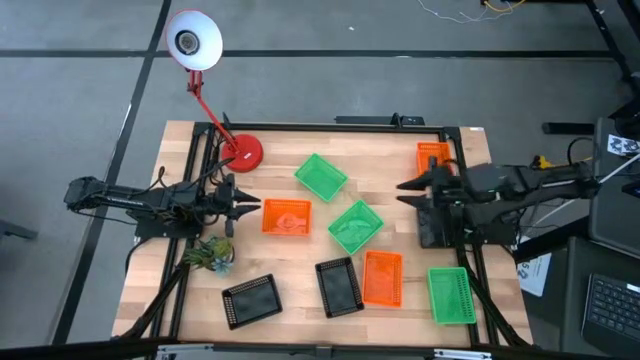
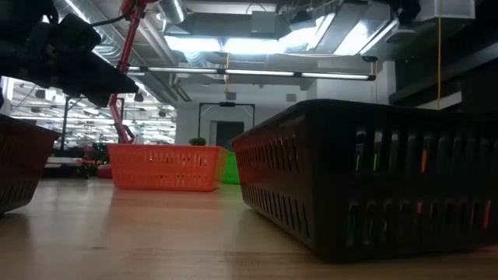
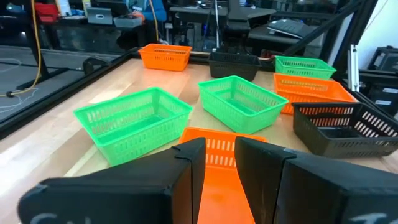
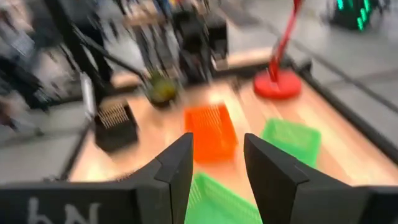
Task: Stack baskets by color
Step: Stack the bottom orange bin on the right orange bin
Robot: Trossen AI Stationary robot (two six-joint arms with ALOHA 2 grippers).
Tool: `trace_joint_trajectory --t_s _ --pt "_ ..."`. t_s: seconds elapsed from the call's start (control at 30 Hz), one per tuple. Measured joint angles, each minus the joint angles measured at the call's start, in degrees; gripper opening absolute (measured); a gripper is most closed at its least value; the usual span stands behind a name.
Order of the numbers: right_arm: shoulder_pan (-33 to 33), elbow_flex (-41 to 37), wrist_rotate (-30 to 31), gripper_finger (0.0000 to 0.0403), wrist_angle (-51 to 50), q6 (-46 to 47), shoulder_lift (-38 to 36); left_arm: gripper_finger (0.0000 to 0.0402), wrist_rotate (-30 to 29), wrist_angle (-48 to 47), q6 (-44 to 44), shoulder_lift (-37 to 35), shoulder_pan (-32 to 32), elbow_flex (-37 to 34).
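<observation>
the baskets lie scattered and none is stacked yet: nearest the table's front edge, in the high view, two black ones (image 1: 252, 299) (image 1: 338, 287), an orange one (image 1: 382, 278) just beside the second, and a green one (image 1: 451, 295) at the right corner; mid-table, an orange basket (image 1: 286, 217) sits right in front of the left gripper (image 1: 250, 204), with two green ones (image 1: 355, 226) (image 1: 320, 176) beyond it toward the centre; farthest back, a last orange one (image 1: 432, 155) is near the right arm. as a judgement, these thin plastic mesh trays should be very light and a little springy, stiff enough at the rim — so a pinch over one wall, a finger inside and a finger outside, looks the safest hold, while squeezing across the whole tray would likely flex it or make it skid on the smooth wood. the left gripper hovers with its fingers (image 3: 186, 167) parted, nothing between them, aimed at the near wall of the orange basket (image 3: 219, 149) but not touching it. the right gripper (image 1: 403, 193) hangs over the table's right side, fingers (image 4: 177, 163) also spread and empty, pointed toward the green baskets — clear of all of them.
</observation>
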Motion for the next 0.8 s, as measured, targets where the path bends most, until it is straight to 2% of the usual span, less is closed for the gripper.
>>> trace_joint_trajectory --t_s 0.13,0.27,0.4,0.53,0.6,0.8 --pt "-0.19 3.95 1.95 0.0143 -4.11 2.18 7.61 0.008 -0.6 -0.01 0.0 0.0 0.0 0.0" --pt "-2.52 6.49 1.65 0.0143 -5.51 0.42 14.59 0.008 -1.64 -0.02 0.0 0.0 0.0 0.0" --pt "-6.81 9.12 -4.07 0.0143 -10.31 -1.2 21.48 0.008 -1.62 -0.02 -0.04 0.0 0.0 0.0" --pt "-10.57 12.09 -5.12 0.0143 -15.9 0.97 27.14 0.008 -1.62 -0.02 -0.13 0.0 0.0 0.0" --pt "-11.75 12.7 -5.72 0.0143 -18.78 3.52 29.24 0.008 -1.6 -0.02 -0.46 0.0 0.0 0.0" --pt "-11.04 11.42 -15.82 0.0143 -23.84 13.04 32.1 0.008 -1.57 -0.04 -0.46 0.0 0.0 0.0"
